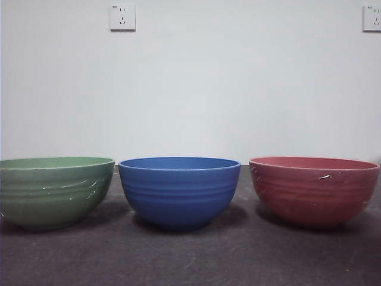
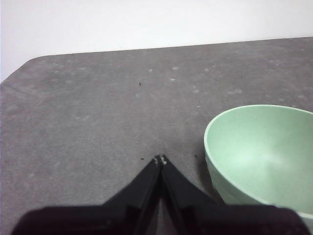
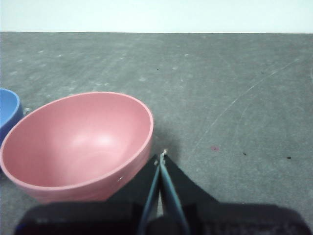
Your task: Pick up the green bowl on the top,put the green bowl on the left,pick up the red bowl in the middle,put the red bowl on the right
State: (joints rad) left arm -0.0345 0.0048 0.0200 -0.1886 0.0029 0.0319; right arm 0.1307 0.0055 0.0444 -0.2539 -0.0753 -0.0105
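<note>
Bowls stand in a row of three on the dark grey worktop [image 1: 190, 256], none stacked on another, and that layout suggests the task is finished or very nearly so. Taking the blue bowl [image 1: 179, 190] at the centre of the front view as the landmark: the green bowl [image 1: 53, 190] sits upright just to its left, rims close but with a narrow gap between them, and the red bowl [image 1: 314, 189] sits upright to its right, a slightly wider gap there. All three rest flat on the worktop and look empty as far as their insides show.

Nearest to each wrist camera, both grippers are free of any load. The left gripper [image 2: 160, 159] has its jaws pressed together at the tips, holding nothing, and hovers over bare worktop just beside the green bowl's outer wall without touching it. The right gripper [image 3: 162, 155] likewise has its jaws closed to a point, empty, close beside the red bowl's rim; whether a jaw brushes the wall cannot be told. A sliver of the blue bowl shows past the red one in the right wrist view.

Neither arm appears in the front view. Judging by this, both placements look done: green left of the blue bowl, red right of it. What seems left is only for the arms to pull clear.

Farther back, a plain white wall [image 1: 238, 89] carries two sockets [image 1: 122, 17].
</note>
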